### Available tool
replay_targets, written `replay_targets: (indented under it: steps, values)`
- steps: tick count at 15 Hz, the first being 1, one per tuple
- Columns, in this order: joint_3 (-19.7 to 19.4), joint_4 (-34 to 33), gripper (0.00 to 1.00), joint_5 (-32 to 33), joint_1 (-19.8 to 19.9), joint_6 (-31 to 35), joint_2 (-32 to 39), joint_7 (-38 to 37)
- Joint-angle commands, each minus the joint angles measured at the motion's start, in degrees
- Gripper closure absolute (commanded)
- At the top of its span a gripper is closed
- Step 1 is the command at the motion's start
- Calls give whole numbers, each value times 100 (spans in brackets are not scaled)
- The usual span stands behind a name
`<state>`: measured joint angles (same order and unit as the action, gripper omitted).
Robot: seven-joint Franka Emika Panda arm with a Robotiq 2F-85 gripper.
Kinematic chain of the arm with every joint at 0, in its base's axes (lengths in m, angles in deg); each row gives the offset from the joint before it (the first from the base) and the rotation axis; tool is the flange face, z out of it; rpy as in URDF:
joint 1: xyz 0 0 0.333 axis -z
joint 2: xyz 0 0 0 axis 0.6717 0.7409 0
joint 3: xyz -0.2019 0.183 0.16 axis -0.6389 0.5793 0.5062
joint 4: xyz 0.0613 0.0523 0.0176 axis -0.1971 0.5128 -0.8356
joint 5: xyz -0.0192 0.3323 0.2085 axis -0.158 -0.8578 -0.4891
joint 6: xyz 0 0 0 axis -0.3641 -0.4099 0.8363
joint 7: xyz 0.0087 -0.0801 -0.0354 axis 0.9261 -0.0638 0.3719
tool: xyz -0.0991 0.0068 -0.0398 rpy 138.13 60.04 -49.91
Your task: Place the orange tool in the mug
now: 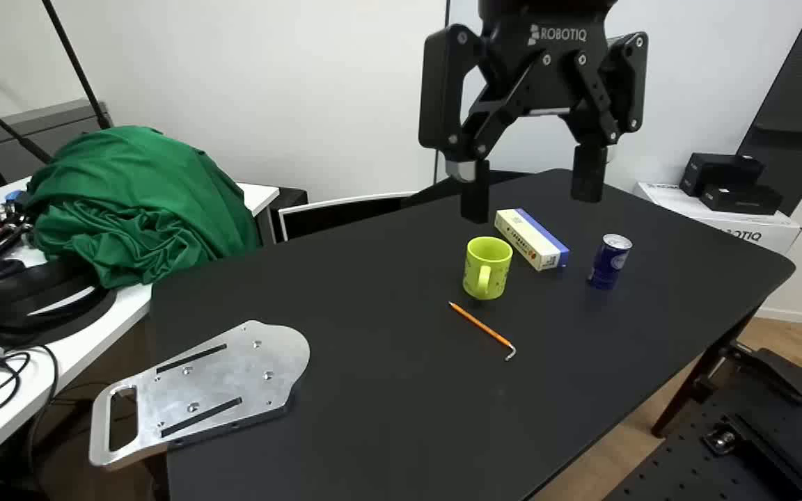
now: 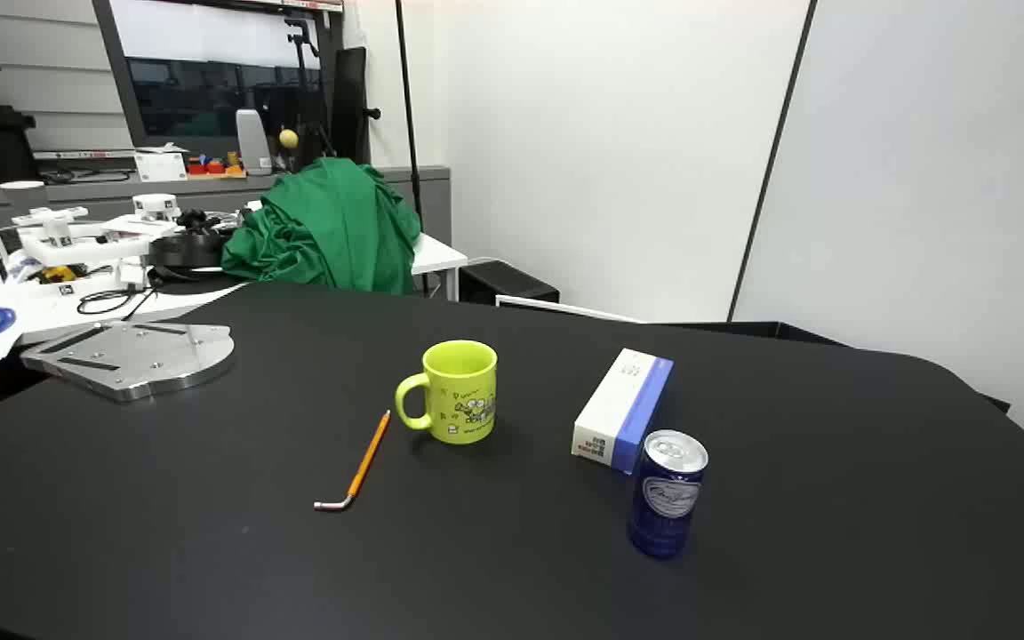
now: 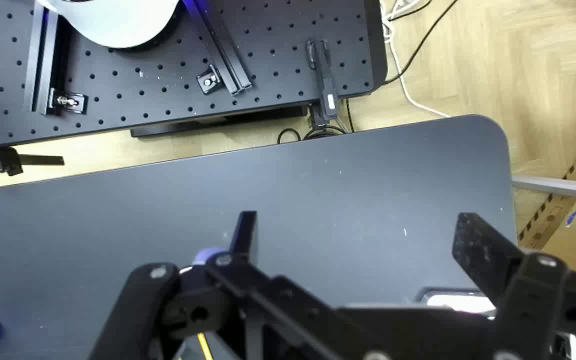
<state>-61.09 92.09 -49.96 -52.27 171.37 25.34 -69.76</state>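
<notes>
The orange tool [image 1: 479,324] is a thin orange stick with a bent silver end. It lies flat on the black table in both exterior views [image 2: 370,453], beside the mug and apart from it. The mug [image 1: 488,270] is bright yellow-green and upright, with its handle toward the tool's side [image 2: 460,400]. My gripper [image 1: 532,189] is wide open with nothing between its fingers [image 3: 359,234]. It hangs well above the table. In the wrist view a short orange-yellow strip [image 3: 204,345], seemingly the tool, shows behind the gripper's linkage; the mug is almost wholly hidden there.
A white-and-blue box [image 2: 623,404] lies beside the mug. A dark blue can [image 2: 668,498] stands near the box. A silver metal plate [image 1: 234,372] lies at one table end. A green cloth [image 1: 140,205] covers a white side table. A pegboard base [image 3: 168,85] borders the table.
</notes>
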Motion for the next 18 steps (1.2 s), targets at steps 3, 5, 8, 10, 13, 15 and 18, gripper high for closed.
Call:
replay_targets:
  steps: [3, 5, 8, 10, 13, 15, 18]
  values:
    - [60, -9, 0, -27, 76, -20, 4, 33]
    - [60, -9, 0, -26, 76, -20, 4, 33]
    - [-14, 46, 0, 235, 131, 99, 40, 383]
    - [-71, 108, 0, 721, 233, 297, 3, 758]
    - [-392, 110, 0, 1355, 409, 622, 88, 1477]
    - [-720, 92, 0, 1624, 593, 966, 213, 1921]
    - [-1237, 119, 0, 1694, 839, 1606, 553, 2484]
